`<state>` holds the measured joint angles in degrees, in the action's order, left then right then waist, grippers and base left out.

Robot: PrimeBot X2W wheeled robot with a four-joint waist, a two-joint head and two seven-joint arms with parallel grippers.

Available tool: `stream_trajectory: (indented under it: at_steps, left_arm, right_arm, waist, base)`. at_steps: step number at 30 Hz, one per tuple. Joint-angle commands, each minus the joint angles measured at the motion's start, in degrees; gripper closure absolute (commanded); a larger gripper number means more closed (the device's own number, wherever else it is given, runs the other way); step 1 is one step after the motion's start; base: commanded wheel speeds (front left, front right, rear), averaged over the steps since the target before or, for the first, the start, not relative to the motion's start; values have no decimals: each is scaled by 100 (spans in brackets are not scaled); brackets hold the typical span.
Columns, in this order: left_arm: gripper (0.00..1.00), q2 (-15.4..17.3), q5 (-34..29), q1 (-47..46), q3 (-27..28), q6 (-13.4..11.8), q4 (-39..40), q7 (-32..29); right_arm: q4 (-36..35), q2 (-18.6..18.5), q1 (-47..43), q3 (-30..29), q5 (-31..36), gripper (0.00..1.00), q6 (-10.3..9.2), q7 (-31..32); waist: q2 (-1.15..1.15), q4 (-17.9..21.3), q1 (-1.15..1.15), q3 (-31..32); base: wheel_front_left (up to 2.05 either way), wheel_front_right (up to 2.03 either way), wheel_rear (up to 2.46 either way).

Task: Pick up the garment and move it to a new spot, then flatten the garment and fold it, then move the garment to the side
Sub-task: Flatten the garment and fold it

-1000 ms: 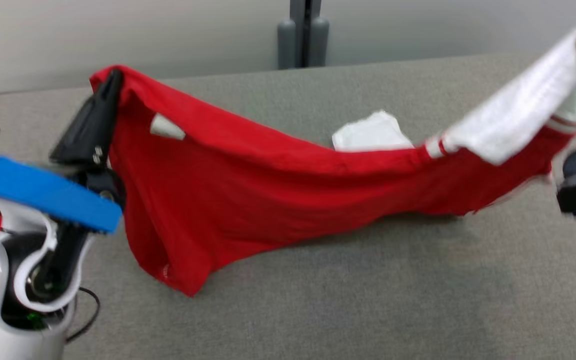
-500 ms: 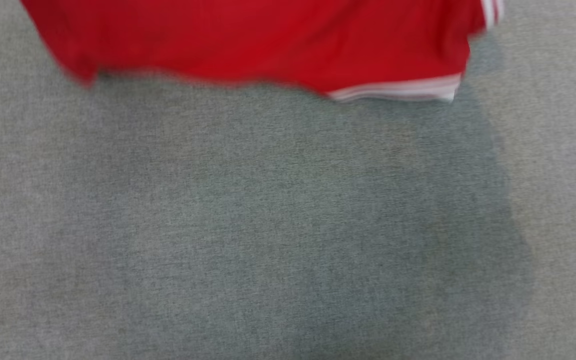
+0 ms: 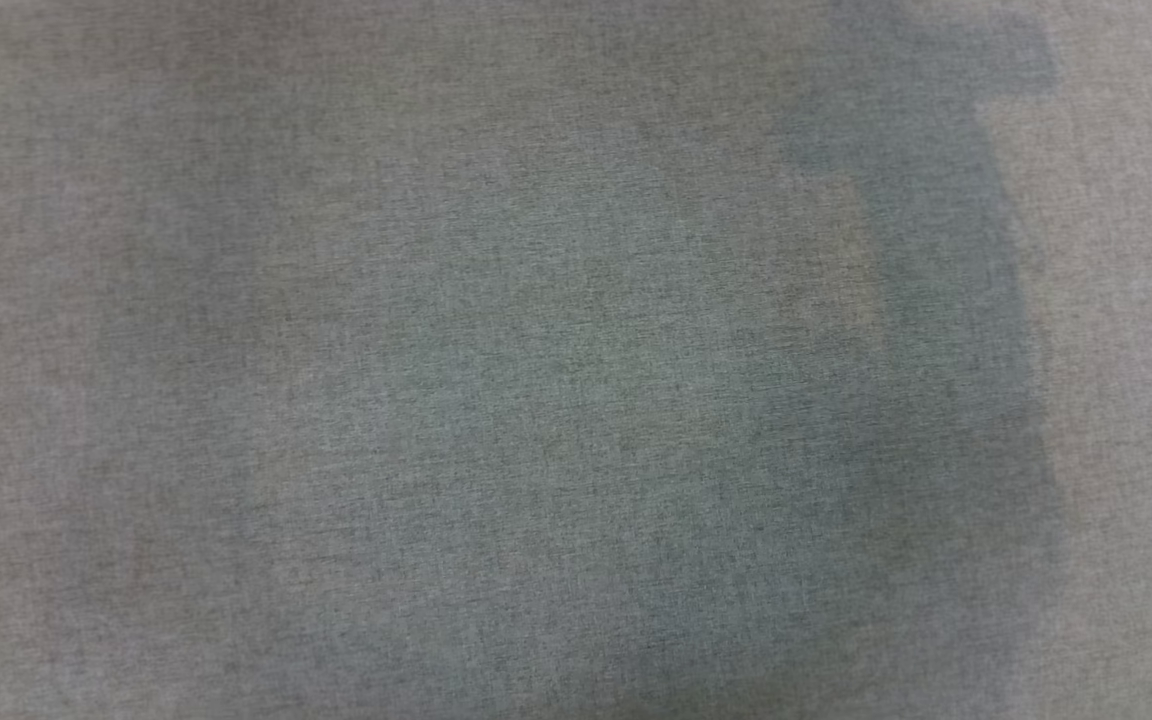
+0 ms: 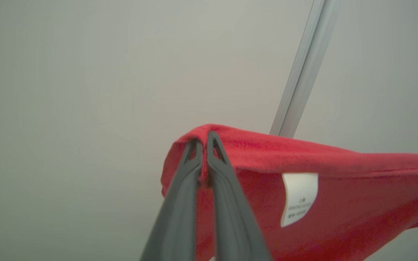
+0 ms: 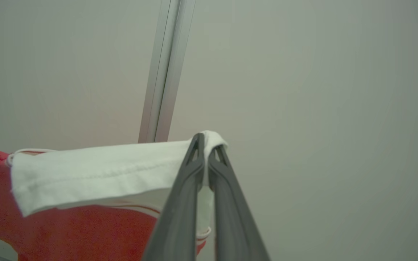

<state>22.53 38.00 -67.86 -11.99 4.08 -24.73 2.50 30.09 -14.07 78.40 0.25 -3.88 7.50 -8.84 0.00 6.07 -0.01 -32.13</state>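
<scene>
The left gripper is clenched on a red fold of the garment, which is held up before a pale wall and stretches toward 4 o'clock, with a white label near the grip. The right gripper grasps the garment's white edge, and the cloth trails toward 8 o'clock. Below is a grey, shadowed table.

Garment: red knit fabric, held aloft by two edges, body hanging below them. One red edge was folded over and pinched tight in the left gripper. A white care label, print too small to read, hung just beside that pinch. The other end, a white stitched panel above thin white stripes on red, was pinched in the right gripper.
</scene>
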Motion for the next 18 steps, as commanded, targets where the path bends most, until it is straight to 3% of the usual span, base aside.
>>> stream_trajectory:
  at_steps: [1, 10, 18]
  left_arm:
    - [100, -34, -47, 320, -94, 48, -176, 126]
    - [100, -259, -127, 2089, -757, 228, -1263, 333]
    - [100, -313, 85, 3481, -1074, 284, -1616, 89]
  right_arm:
    - [157, 27, -415, 160, -43, 100, -1, -61]
    - [598, -26, -2753, 865, -976, 100, -2, 443]
    - [-19, -239, -4611, 728, -1399, 100, -3, 1486]
  waist:
    - [0, 30, 1, 15]
    - [0, -34, 1, 569]
    - [0, -185, 1, 1515]
  base:
    - [0, 0, 0]
    - [0, 0, 0]
    - [0, 0, 0]
